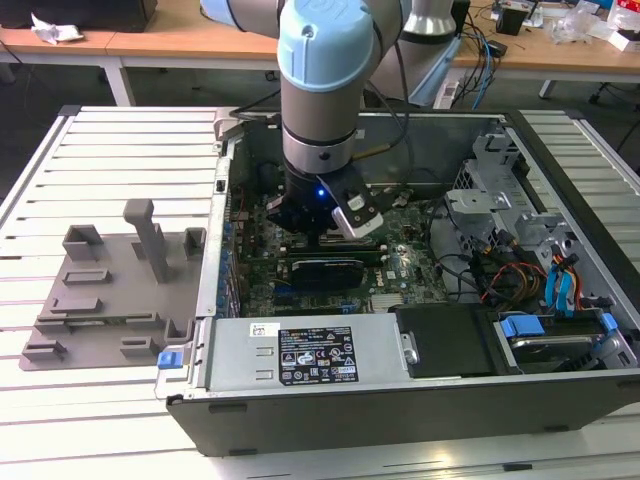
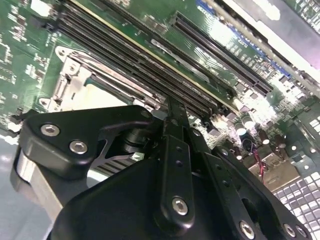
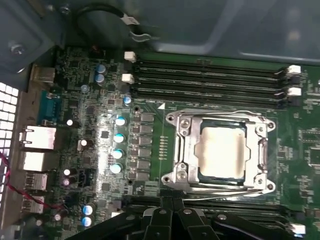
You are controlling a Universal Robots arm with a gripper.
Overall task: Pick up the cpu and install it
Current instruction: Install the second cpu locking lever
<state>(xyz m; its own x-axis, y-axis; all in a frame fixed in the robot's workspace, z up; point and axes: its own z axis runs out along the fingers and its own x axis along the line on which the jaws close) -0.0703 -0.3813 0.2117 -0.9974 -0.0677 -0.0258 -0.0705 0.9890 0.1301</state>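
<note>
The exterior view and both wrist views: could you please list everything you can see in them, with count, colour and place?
computer case: one, dark grey, open on the slatted table.
motherboard: one, green, inside the case.
cpu: one, silvery-white, seated in the metal-framed socket.
memory slots: several, black, beside the socket.
fixture tray: one, grey, on the table at the exterior view's left.
desks: wooden, behind the table.
arm: one, light blue and grey, reaching into the case.
gripper: one, black, above the motherboard.
</note>
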